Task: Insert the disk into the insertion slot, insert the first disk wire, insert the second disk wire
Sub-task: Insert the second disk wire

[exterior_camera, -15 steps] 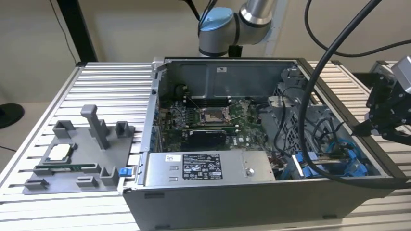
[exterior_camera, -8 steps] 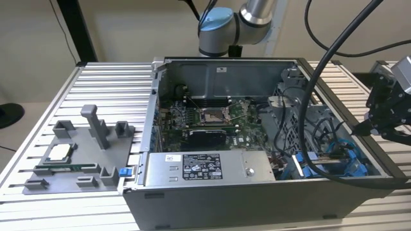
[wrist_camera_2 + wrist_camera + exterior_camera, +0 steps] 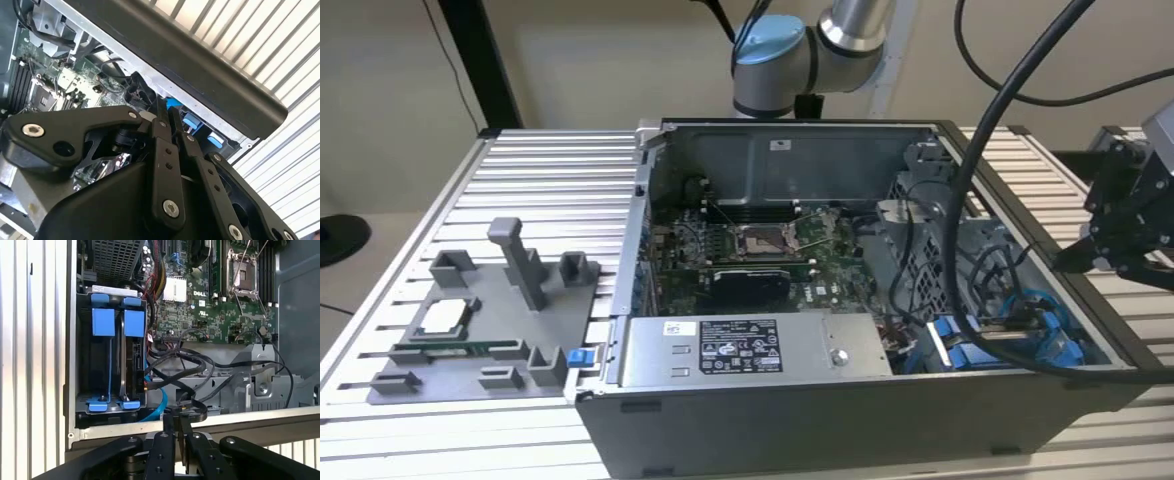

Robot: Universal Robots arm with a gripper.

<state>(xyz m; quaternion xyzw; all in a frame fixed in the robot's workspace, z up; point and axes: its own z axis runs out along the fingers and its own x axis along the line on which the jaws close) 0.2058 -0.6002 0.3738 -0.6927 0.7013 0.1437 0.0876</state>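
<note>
The open computer case (image 3: 640,300) lies on the ribbed table. In its corner at the exterior view's right is the insertion slot (image 3: 85,365), a grey bay with blue rails (image 3: 987,345). The disk (image 3: 132,360) stands on edge inside it in its blue frame (image 3: 134,322). A blue wire (image 3: 161,402) and black wires (image 3: 175,365) meet the disk's side. My gripper (image 3: 176,427) hovers just outside the case wall beside the slot (image 3: 1074,258). Its black fingers (image 3: 161,125) are shut, with a black wire held between them.
A grey labelled power-supply box (image 3: 734,350) fills the case's front. The green motherboard (image 3: 747,250) lies behind it, and a perforated cage (image 3: 115,260) sits next to the slot. A grey fixture plate (image 3: 480,330) with parts rests at the exterior view's left. A thick black cable (image 3: 1001,150) crosses above the case.
</note>
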